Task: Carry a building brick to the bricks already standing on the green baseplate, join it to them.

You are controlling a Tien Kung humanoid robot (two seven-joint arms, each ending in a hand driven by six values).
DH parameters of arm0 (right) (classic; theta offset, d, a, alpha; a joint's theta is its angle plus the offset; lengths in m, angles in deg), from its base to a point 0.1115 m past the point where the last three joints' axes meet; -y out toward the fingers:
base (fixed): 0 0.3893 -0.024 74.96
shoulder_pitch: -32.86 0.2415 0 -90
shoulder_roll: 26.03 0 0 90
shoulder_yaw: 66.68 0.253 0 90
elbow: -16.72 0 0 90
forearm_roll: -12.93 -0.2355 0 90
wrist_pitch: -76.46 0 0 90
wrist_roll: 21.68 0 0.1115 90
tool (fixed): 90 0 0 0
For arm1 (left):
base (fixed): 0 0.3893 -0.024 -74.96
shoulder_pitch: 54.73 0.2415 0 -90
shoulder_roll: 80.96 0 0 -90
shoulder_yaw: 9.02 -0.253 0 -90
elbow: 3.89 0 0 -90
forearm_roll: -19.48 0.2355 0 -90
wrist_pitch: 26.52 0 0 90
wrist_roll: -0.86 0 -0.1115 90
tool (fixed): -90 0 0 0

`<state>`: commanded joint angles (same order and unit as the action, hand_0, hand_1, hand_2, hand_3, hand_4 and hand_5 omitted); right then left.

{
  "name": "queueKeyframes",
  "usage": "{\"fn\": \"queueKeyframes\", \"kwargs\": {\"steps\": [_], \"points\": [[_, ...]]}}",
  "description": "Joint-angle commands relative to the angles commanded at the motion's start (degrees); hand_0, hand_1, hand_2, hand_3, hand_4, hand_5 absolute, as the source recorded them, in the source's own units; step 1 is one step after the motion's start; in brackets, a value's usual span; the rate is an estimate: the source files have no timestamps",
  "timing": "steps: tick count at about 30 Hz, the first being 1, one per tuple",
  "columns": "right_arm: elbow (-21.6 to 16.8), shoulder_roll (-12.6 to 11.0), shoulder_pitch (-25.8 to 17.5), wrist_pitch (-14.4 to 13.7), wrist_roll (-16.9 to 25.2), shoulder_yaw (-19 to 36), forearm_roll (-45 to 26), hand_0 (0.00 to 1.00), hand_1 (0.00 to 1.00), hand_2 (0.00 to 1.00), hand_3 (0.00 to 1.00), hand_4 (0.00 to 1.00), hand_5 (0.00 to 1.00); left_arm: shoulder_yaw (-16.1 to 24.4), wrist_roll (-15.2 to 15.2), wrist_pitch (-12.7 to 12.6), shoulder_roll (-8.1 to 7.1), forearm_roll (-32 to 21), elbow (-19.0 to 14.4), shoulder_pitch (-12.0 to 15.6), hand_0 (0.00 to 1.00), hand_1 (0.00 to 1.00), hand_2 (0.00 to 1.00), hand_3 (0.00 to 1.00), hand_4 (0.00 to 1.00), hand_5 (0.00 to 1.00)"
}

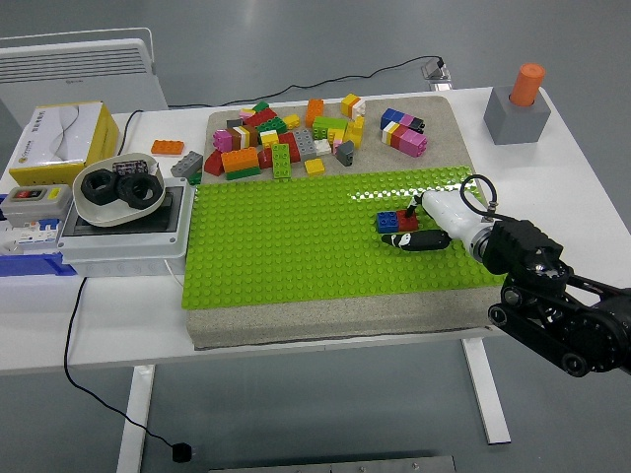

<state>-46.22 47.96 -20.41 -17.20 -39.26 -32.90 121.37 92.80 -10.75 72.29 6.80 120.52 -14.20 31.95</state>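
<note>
Two joined bricks, blue brick and red brick, side by side on green baseplate, right of centre, nearer the far edge than the near one. Right hand reaching in from lower right on black arm, white palm to the right of the red brick, one dark finger extended low along the near side of the pair, the other coming down at the red brick from its far right side, touching or just short of it; whether closed on the red brick not discernible. Open studs all around the pair: broad bare expanse to the left and toward the near edge, narrow strip to the right edge under the wrist. Grey foam mat beneath the baseplate, its front lip close to the near edge of white table. Loose brick pile on the mat beyond the baseplate's far edge, well apart from the pair. Grey block with orange cylinder at far right corner. White bowl of black rings on grey box at left, near the mat's left edge.
</note>
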Motion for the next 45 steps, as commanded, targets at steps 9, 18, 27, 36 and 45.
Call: {"fn": "queueKeyframes", "kwargs": {"steps": [9,18,27,36,45], "points": [[1.7,0.6,0.4,0.1,0.0,-0.9,-0.3,0.893,0.829,0.861,0.649,0.885,0.826,0.0,0.0,0.0,0.02,0.2,0.0,0.1,0.768,0.760,0.794,0.851,0.954,0.880],[2.2,0.8,0.7,0.4,-0.1,-1.9,-0.4,0.893,0.827,0.857,0.648,0.880,0.819,-0.1,0.1,0.0,-0.10,0.0,0.0,-0.1,0.768,0.759,0.793,0.850,0.953,0.880],[1.6,0.6,1.1,0.0,0.4,-1.6,-1.8,0.893,0.826,0.856,0.648,0.878,0.809,0.0,0.1,0.0,-0.11,-0.2,0.0,0.0,0.768,0.759,0.794,0.849,0.954,0.881],[-0.5,-0.1,1.0,-0.2,0.6,0.3,-4.2,0.893,0.821,0.850,0.648,0.871,0.773,0.0,0.1,-0.1,-0.08,-0.4,0.0,0.0,0.768,0.760,0.794,0.850,0.953,0.882],[-5.8,-1.5,0.1,-1.1,0.9,4.3,-6.7,0.891,0.820,0.848,0.648,0.867,0.766,0.0,0.0,-0.2,0.07,-0.6,0.0,0.1,0.768,0.760,0.795,0.850,0.953,0.885]]}}
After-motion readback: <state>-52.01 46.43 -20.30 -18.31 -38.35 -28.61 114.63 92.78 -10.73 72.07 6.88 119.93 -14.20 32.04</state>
